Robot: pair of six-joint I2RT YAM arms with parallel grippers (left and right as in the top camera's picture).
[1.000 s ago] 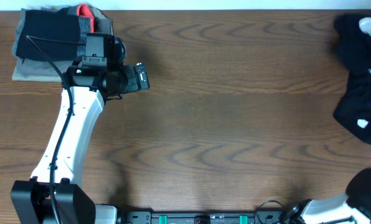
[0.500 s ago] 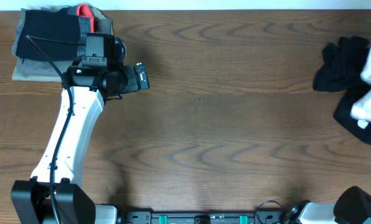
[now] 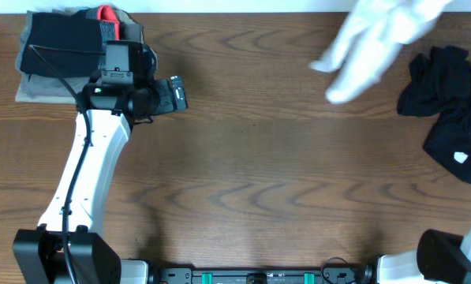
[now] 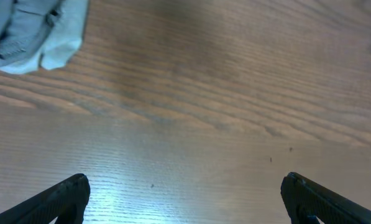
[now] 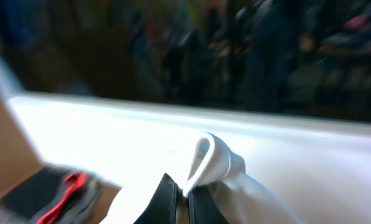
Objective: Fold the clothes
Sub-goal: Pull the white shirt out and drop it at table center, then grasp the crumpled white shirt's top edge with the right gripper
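A: From overhead, where is the large white soft T-shirt (image 3: pixel 377 39)?

B: Over the back of the brown wood-grain table (image 3: pixel 259 173), right of the middle, up off the wood and blurred. Its long streak slants from the back edge down toward the table's middle. Just to its right, a heap of black fabric garments with a small white patch (image 3: pixel 452 102) lies on the wood.

A: And the left gripper (image 3: pixel 176 95)?

B: At the far left, beside the folded stack of grey, black and red-trimmed garments (image 3: pixel 61 47), well apart from the shirt. The right arm is plainly the nearer one, though I cannot make out its gripper in this view.

A: The left wrist view?

B: Its fingers stand spread wide at the bottom corners, with nothing between them but bare wood. The stack's grey corner sits at the upper left.

A: The right wrist view?

B: The right gripper (image 5: pixel 182 202) has its fingers pressed together, pinching the white shirt. A rolled fold bulges just past the tips. The red-trimmed stack shows far off at the lower left.

A: So what does the next move turn on?

B: As I judge it, the shirt is held on the right side, and bare wood lies to its left, toward the middle. Laying it flat means carrying it leftward along that slant. The left gripper would have to cross only part of the table to take a second corner.
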